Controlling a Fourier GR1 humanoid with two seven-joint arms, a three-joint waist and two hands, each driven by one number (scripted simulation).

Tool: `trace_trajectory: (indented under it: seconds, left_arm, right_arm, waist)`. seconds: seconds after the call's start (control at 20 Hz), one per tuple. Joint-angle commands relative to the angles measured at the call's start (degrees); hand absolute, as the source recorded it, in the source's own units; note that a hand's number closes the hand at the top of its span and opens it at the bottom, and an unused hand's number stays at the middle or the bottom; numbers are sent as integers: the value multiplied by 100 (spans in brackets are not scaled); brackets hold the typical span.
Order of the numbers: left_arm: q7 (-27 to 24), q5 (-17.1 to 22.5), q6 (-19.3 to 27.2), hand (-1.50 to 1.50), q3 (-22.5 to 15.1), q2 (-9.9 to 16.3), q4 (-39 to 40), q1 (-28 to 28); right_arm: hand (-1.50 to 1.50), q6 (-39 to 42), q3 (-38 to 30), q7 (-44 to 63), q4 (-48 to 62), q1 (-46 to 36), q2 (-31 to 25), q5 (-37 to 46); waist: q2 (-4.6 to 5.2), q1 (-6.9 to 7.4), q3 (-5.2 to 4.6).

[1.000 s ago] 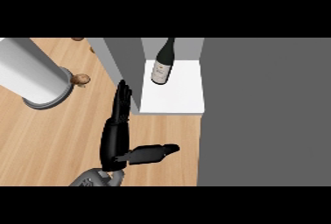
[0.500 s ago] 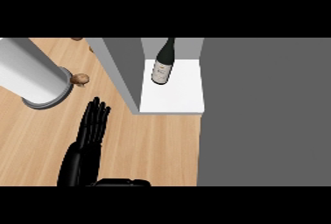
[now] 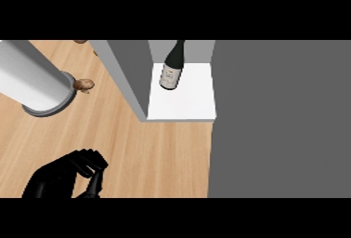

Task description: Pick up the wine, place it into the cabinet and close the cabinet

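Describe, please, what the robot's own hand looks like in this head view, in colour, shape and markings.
Only one hand shows, at the lower left edge. It is plain black with a slight sheen, made of slender segmented fingers and a thumb. No markings, cables or sleeve are visible on it, and the grey forearm is out of view. Which hand it is cannot be told from this view.

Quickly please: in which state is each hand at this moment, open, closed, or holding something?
Left hand: black fingers curled, holding nothing, low over the wooden counter.
Right hand: not in view.
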Motion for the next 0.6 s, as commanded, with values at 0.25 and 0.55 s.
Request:
trace_trajectory:
  seconds: [0.25,0.55]
  left_arm:
    - [-318,361,-828,150,805,417,-328,913]
    - [-88,807,-1298,150,1381,709,-438,951]
  right_arm:
    - [150,44,181,411,-759,-13,-34,-565]
    - [150,-48,881,795,-592,-781,-43,-595]
  waist:
    - [16,50,1]
    - [26,108,-1]
